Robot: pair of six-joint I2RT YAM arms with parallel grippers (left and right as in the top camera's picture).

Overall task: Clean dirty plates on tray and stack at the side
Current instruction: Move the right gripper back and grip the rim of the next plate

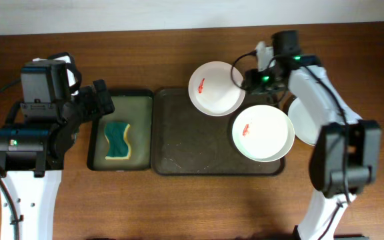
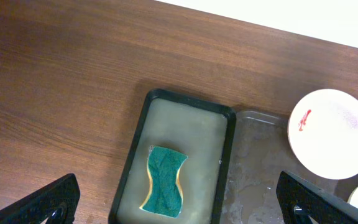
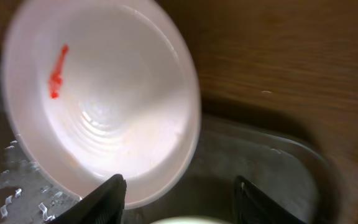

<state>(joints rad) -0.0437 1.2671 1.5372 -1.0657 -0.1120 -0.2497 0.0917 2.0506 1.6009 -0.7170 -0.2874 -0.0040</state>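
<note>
The dark brown tray lies mid-table. A white plate with a red smear sits over its far rim. A second pale plate with a red smear lies on the tray's right end. A third plate rests on the table right of the tray, half hidden by my right arm. My right gripper is open at the far plate's right rim. In the right wrist view the plate has its rim edge between the fingers. My left gripper is open and empty above the sponge tray.
A narrow black tray left of the brown tray holds a green and yellow sponge in shallow water. In the left wrist view the sponge lies between the spread fingers. Bare wooden table lies all around.
</note>
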